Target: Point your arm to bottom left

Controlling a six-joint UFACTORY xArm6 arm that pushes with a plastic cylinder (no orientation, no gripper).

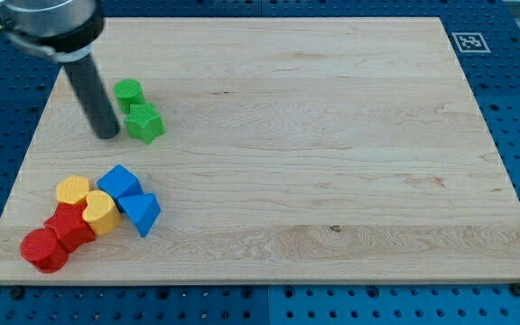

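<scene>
Down at the view's bottom left, nearest the lens, sits the red cylinder (42, 250), close to the desk (332, 162) edge, and pressed against its upper right is a second red block (70, 226), shape hard to call. Moving right, we've got a yellow block (73, 190), roughly hexagonal, above that red one, and another yellow block (101, 213) tucked just to its lower right, touching the reds' end. Next over, a blue cube-like block (118, 182) sits against the yellows, and a blue triangular block (140, 213) lies just below it, point toward the view's bottom. That whole cluster is bunched tight in the bottom-left region, which is the corner the task names. Up near the view's top left, my tip (107, 135) rests on the wood, the dark rod rising away toward the top-left corner. Just to its right, nearly touching, is a green star-like block (143, 122), with a green cylinder (128, 90) right above it. No claw on this arm, so spread or pressed together is not something I can tell. Far at the top right, a printed marker (469, 41) sits on the desk corner.
</scene>
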